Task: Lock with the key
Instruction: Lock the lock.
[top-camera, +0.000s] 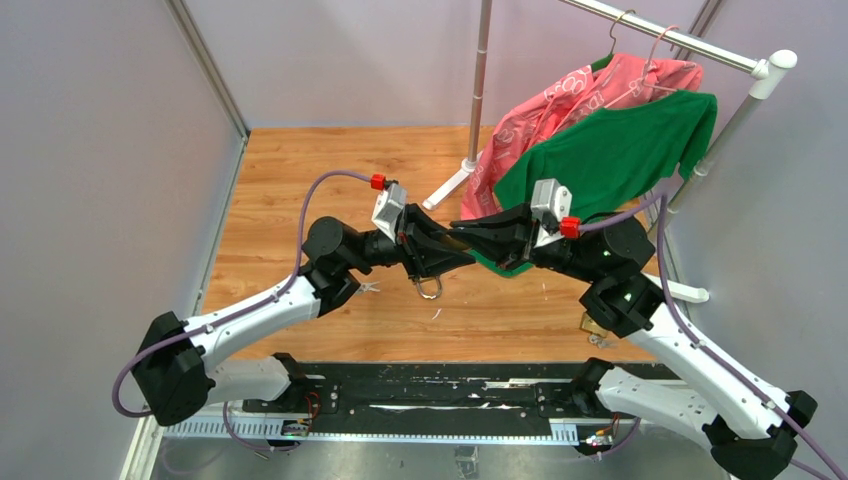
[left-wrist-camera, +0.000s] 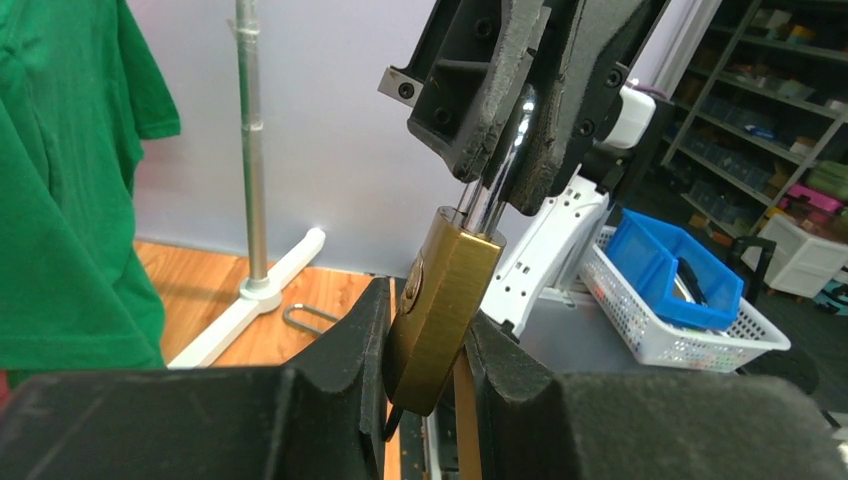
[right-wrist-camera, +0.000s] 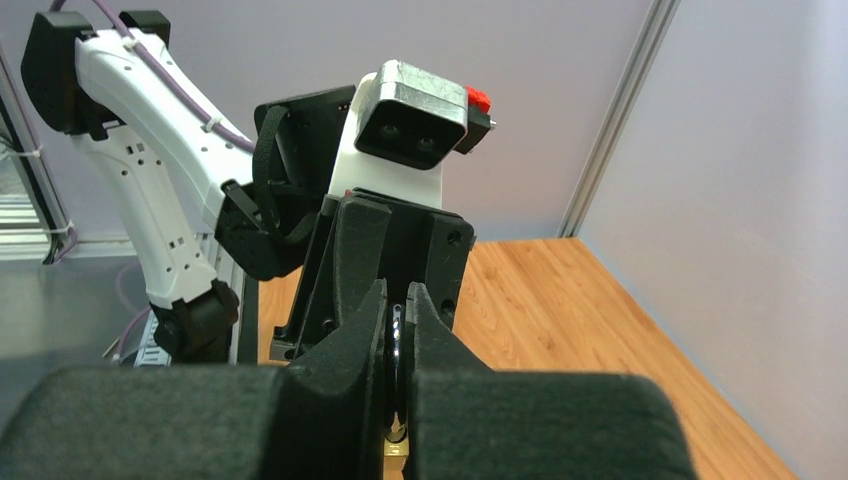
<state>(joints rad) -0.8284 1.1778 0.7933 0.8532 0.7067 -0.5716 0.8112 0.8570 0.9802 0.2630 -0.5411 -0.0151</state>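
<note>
Wooden surface (top-camera: 300, 180) enclosed by pale lilac walls (top-camera: 100, 150), with the black mounting rail (top-camera: 430, 390) along the near edge, as I see it from the top camera.

Left: the left arm reaches inward to the middle of the boards. Its wrist view shows the left gripper (left-wrist-camera: 428, 320) closed to a narrow gap on the brass body of the padlock (left-wrist-camera: 440, 290), which stands nearly upright, leaning slightly, and lifted clear of the wood.

Centre: the chrome shackle (left-wrist-camera: 487, 205) rises from the padlock body into the right gripper (right-wrist-camera: 397, 300). Its fingers are pinched almost together on the metal, so the two claws meet tip to tip. Below them lies or hangs a small metal loop (top-camera: 428, 288) — I cannot tell which.

Right: a garment rack (top-camera: 482, 80) at the far side carries a pink shirt (top-camera: 560, 100) and a green shirt (top-camera: 610, 150). Beyond the enclosure, the left wrist view shows a white basket (left-wrist-camera: 640, 320) holding a blue bin (left-wrist-camera: 670, 270) — shelving behind.
</note>
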